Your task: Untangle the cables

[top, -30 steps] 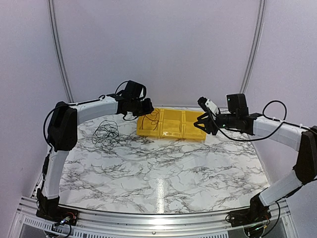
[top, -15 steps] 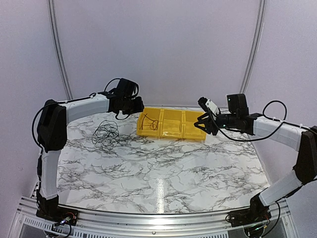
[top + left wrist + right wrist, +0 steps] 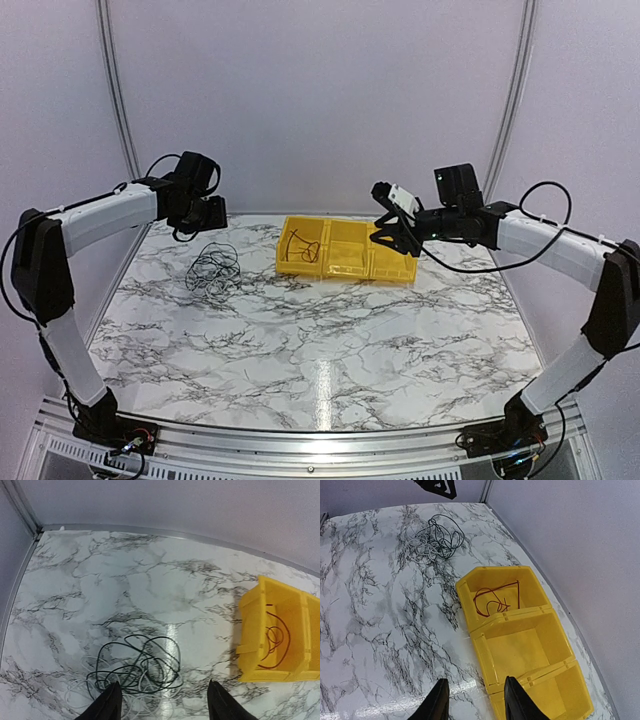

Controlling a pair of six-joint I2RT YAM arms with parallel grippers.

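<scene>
Hovering left gripper [image 3: 164, 695] spread wide, empty; cables [image 3: 135, 672] tangled on marble directly below fingertips. Right gripper [image 3: 476, 690] likewise parted over yellow bin [image 3: 520, 650]; single cable [image 3: 492, 600] in farthest compartment.

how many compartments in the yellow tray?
3, in a row: the end compartment nearest the tangle holds a loose cable; the middle compartment and the other end compartment look empty.

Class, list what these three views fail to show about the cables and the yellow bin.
Tangle: cable count unclear in every view, strands overlap; left wrist view, a finger covers part.
Yellow bin: cut by the left wrist view's right edge.
Wire in bin: ends too small.
</scene>
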